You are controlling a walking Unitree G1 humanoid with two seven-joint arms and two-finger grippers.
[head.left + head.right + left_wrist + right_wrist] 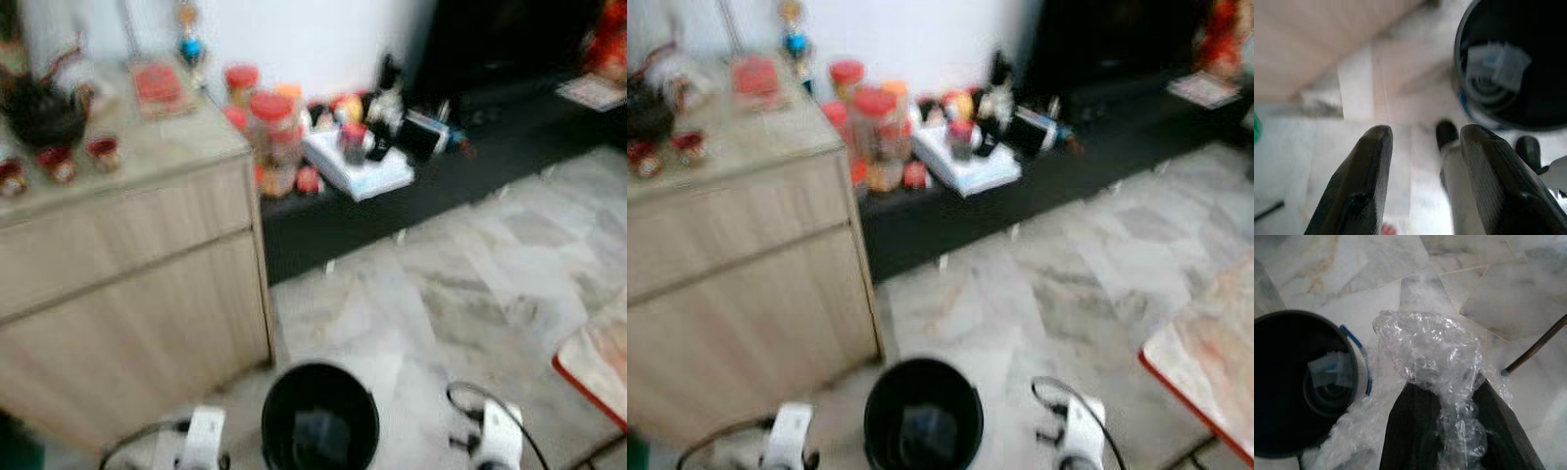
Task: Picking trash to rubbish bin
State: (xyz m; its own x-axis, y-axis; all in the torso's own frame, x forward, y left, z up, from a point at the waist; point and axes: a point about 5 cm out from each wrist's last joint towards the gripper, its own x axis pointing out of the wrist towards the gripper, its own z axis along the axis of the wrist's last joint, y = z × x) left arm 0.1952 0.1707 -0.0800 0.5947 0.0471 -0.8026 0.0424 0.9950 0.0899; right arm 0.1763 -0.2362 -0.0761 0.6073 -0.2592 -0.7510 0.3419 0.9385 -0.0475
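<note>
A black round rubbish bin (319, 416) stands on the marble floor just before me, between my two arms. Inside it lies a pale scrap of paper (1330, 369). My right gripper (1457, 396) is shut on a crumpled piece of clear bubble wrap (1435, 352), held just beside the bin's rim (1354, 357). The wrap bulges out above the black fingers (1410, 426). My left gripper (1422, 134) is open with nothing between its fingers (1369, 171), hanging over the floor next to the bin (1518, 63).
A light wooden cabinet (127, 294) stands to my left with small items on top. A low black shelf (411, 186) along the wall carries red-lidded jars (269, 122) and clutter. A red-edged table stands at the right. A thin dark rod (1537, 342) rests on the floor.
</note>
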